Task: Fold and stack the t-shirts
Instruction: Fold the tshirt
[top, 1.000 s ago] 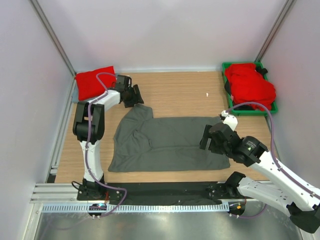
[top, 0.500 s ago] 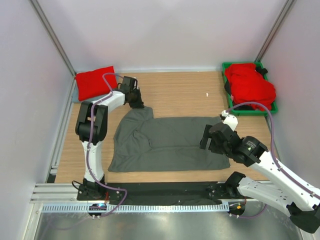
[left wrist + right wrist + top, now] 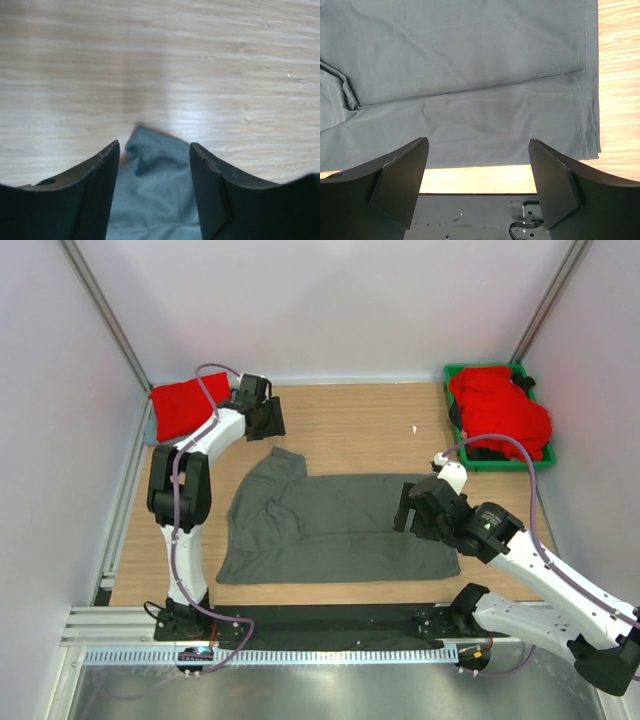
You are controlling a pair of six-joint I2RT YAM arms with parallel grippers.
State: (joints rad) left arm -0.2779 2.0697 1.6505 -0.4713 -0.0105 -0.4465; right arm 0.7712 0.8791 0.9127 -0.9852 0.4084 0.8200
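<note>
Plainly one grey t-shirt (image 3: 340, 525) lies spread, one red t-shirt (image 3: 180, 405) folded.

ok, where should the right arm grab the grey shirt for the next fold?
Probably the hem corner at the right end of the grey shirt, coming from the right side. There the cloth ends in a free edge on bare table, so one jaw can slide under.

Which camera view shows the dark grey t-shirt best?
The top external view: there almost the whole dark grey t-shirt is seen, spread on the wooden table. The left wrist view shows only one small tip of it. The right wrist view shows most of its body, close up.
</note>
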